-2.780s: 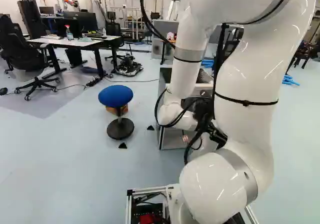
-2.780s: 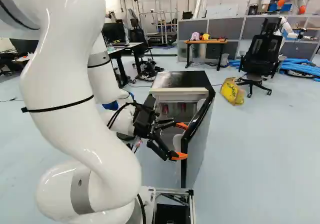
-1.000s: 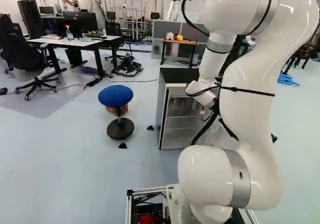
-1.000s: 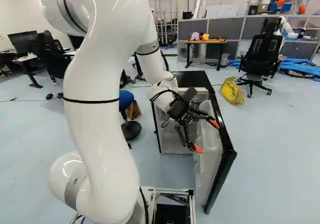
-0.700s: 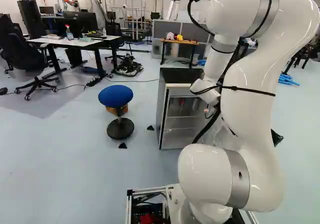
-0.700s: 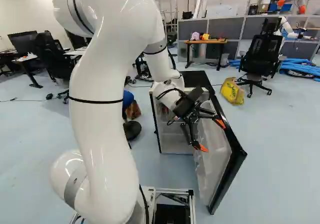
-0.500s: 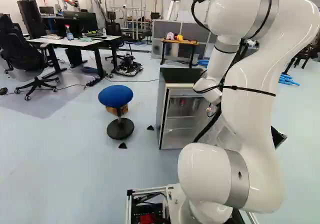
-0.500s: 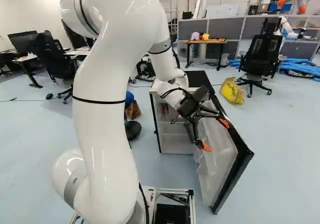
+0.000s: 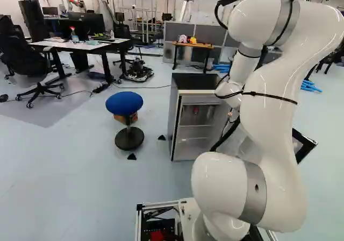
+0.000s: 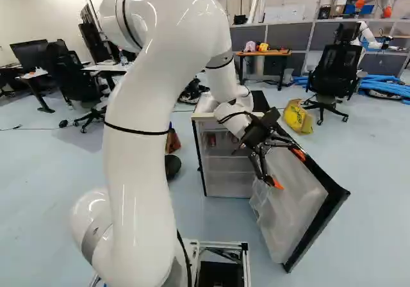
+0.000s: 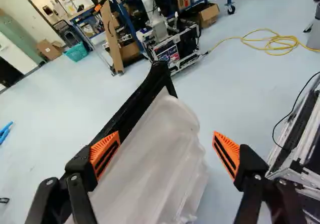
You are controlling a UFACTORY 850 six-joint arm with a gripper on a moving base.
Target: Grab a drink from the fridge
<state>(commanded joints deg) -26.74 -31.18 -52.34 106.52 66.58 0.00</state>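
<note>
A black office chair (image 9: pixel 24 58) is being shown at the far left of the left base view, beside a white tabletop (image 9: pixel 62 45), on which a spray bottle (image 9: pixel 74 35) is being carried. Next, a blue stool (image 9: pixel 124 104) is being seen on the floor, near the fridge (image 9: pixel 193 81). In the upper part of the fridge, behind its open front, a small red drink (image 9: pixel 196 110) is being kept; its exact kind is not being revealed at this scale. Behind the fridge, small pink and yellow things are being supported by a wooden tabletop (image 9: pixel 185 44). Farther right, part of the fridge is being covered by the white arm (image 9: pixel 269 106). In the right base view, the gripper (image 10: pixel 287 168) is being held at the fridge door (image 10: pixel 295 204), which is being displayed swung wide, well apart from the drink. In the wrist view, the fingers are being held spread, with the door between them: one orange pad (image 11: pixel 105 155) is being seen over the door's black frame, contact being impossible to judge, while the other is being kept apart from the door. Beyond the door, a yellow bag (image 10: pixel 298 116), a second office chair (image 10: pixel 336 69) and blue tubes (image 10: pixel 384 85) are being shown in turn.
</note>
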